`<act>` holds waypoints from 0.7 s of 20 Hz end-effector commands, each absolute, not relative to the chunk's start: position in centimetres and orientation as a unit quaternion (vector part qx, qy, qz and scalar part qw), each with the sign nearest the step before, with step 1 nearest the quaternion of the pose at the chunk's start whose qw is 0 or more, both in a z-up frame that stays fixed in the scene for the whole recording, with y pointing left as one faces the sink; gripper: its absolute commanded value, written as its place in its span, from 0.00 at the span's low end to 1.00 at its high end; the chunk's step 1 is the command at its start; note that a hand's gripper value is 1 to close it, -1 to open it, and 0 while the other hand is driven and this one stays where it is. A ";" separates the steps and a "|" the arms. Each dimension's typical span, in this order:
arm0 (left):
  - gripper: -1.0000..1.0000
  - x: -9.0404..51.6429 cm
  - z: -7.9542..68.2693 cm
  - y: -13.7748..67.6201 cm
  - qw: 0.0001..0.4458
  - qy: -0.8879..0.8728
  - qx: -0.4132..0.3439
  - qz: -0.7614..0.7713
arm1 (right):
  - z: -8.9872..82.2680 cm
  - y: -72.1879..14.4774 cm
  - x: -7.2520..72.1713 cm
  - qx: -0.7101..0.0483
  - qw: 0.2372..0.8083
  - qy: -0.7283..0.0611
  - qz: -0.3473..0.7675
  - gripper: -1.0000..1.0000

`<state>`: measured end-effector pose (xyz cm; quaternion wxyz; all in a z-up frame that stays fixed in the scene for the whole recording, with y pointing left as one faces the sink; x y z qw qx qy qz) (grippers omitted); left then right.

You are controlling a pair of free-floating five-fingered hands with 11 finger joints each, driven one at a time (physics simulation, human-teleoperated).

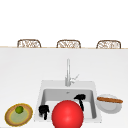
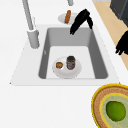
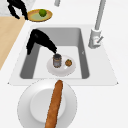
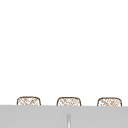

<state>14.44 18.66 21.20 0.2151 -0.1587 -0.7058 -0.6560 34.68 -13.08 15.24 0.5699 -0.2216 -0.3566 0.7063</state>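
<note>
**Matt Metal, Woven Rims at the Sink**

A matt grey metal sink (image 2: 98,58) sits in a smooth white surface (image 2: 62,105). The faucet (image 1: 67,72) has a dull metal look. A woven-looking plate (image 1: 10,120) contrasts with a smooth white plate (image 3: 27,100); the red ball (image 1: 67,115) looks smooth.

A jar (image 3: 57,60) is seen on a plate (image 3: 61,70) in the sink (image 3: 85,62); a baguette's plate (image 3: 27,100) is set right, a lime (image 1: 19,109) left.
</note>
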 end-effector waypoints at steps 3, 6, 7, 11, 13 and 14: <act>0.50 14.4 21.2 18.7 0.215 -0.706 -0.159 -0.656 | 19.0 -15.2 30.1 -0.207 0.575 -0.375 0.697 0.00; 0.50 14.4 21.2 18.7 0.215 -0.706 -0.159 -0.656 | 20.5 -16.3 27.7 -0.208 0.575 -0.376 0.697 0.00; 0.50 14.4 21.2 18.7 0.215 -0.706 -0.159 -0.656 | 21.0 -16.6 26.9 -0.207 0.575 -0.377 0.696 0.00; 0.50 14.4 21.2 18.7 0.215 -0.706 -0.159 -0.656 | 21.7 -16.7 24.0 -0.212 0.575 -0.398 0.682 0.00; 0.50 14.4 21.2 18.7 0.215 -0.706 -0.159 -0.656 | 22.0 -17.0 22.4 -0.216 0.572 -0.401 0.682 0.00; 0.50 14.4 21.2 18.7 0.215 -0.706 -0.159 -0.656 | 22.0 -17.2 21.7 -0.221 0.570 -0.400 0.683 0.00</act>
